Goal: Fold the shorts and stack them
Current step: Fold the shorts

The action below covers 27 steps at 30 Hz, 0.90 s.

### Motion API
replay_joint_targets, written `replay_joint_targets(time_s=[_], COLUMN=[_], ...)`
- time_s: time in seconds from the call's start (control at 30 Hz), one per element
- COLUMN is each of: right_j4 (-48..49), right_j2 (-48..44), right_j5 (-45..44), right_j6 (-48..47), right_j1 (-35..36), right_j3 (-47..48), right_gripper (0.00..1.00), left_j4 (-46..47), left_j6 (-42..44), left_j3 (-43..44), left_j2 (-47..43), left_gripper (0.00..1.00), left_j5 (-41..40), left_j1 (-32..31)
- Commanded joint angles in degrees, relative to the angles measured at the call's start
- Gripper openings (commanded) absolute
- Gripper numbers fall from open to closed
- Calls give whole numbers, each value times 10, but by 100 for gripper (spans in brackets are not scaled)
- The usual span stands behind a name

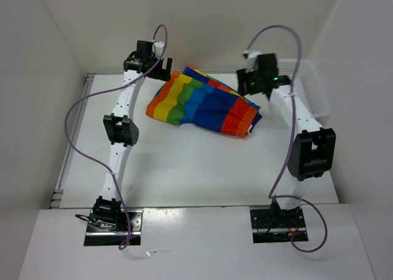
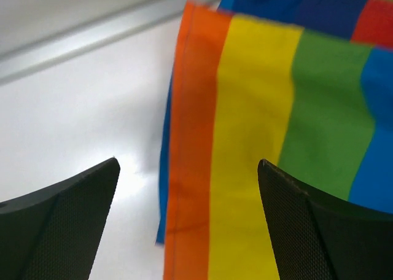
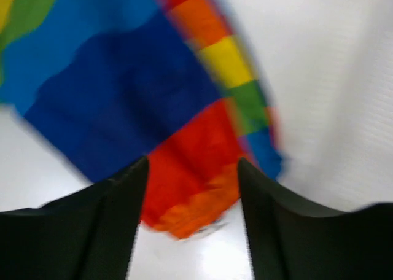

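The rainbow-striped shorts (image 1: 202, 102) lie folded on the white table at the back middle, red-orange waistband toward the right. My left gripper (image 1: 164, 68) hangs open above the shorts' far left corner; in the left wrist view its open fingers (image 2: 67, 212) straddle the orange and yellow stripes (image 2: 245, 139). My right gripper (image 1: 253, 86) hangs open above the waistband end; in the right wrist view, blurred, the red and orange cloth (image 3: 196, 175) shows between its spread fingers (image 3: 92, 231). Neither gripper holds anything.
A white mesh plastic basket (image 1: 313, 89) stands at the back right, close behind the right arm. White walls close in the table on the left, back and right. A metal rail (image 1: 67, 163) runs along the table's left edge.
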State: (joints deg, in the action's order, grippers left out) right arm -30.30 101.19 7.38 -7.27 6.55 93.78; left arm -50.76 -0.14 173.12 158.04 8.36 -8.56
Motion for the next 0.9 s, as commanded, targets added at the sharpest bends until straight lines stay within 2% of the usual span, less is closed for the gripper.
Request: replay_joint_targets(time_s=[0.0, 0.1, 0.2, 0.27, 0.4, 0.43, 0.47, 0.57, 0.67, 0.7, 0.73, 0.83, 0.87], right_j4=[2, 18, 31, 39, 52, 52, 52, 52, 52, 52, 52, 35, 28], right_j2=[-44, -30, 18, 50, 76, 82, 82, 95, 101, 101, 101, 101, 101], right_j5=[-66, -76, -89, -116, -122, -122, -106, -106, -101, -89, -81, -48, -42], right_j6=[-64, -57, -48, -48, -53, -53, -58, -64, -76, -83, -83, -107, -127], right_j1=[96, 110, 110, 116, 116, 116, 116, 116, 116, 116, 116, 116, 123], right_j3=[-87, -122, -113, -107, -102, -102, -102, -102, -108, -113, -113, -119, -126], right_gripper=[61, 43, 36, 31, 29, 29, 29, 29, 27, 27, 27, 24, 23], left_j4=[-100, -126, -172, -173, -209, -214, -214, -238, -238, -238, -238, -238, -216], left_j6=[1, 1, 1, 1, 1, 1, 1, 1, 1, 1, 1, 1, 1], left_j3=[-44, -26, 62, 35, 56, 65, 65, 65, -2, -28, -92, -208, -309], left_j2=[-34, 1, 64, 64, 114, 120, 127, 134, 104, 91, 76, -24, -53], left_gripper=[100, 100, 100, 100, 99, 93, 80, 64, 24, 16, 0, 0, 0], left_j5=[-18, -5, 32, 27, 24, 24, 24, 48, 88, 103, 121, 143, 161], left_j1=[34, 42, 42, 24, 19, 19, 19, 24, 41, 48, 57, 89, 106])
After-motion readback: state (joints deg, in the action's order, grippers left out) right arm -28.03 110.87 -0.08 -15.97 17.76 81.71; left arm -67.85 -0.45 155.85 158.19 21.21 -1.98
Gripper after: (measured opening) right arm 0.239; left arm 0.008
